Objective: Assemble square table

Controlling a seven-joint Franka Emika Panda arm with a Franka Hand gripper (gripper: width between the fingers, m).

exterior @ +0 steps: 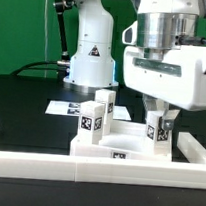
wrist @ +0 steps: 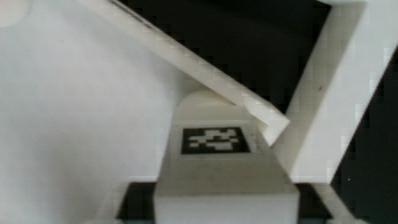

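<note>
At lower right of the exterior view, the jaws of the gripper [exterior: 161, 129] clasp a tagged white leg [exterior: 159, 135] upright on the square slab [exterior: 107, 148], where two more legs [exterior: 96, 114] stand at centre frame.

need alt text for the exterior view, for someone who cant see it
A white robot arm's gripper is closed on a short white blocky tagged leg, standing it at the exterior view's right corner of a white square plastic tabletop. Two more tagged white legs stand upright on the slab, with a long white border wall in front.
</note>
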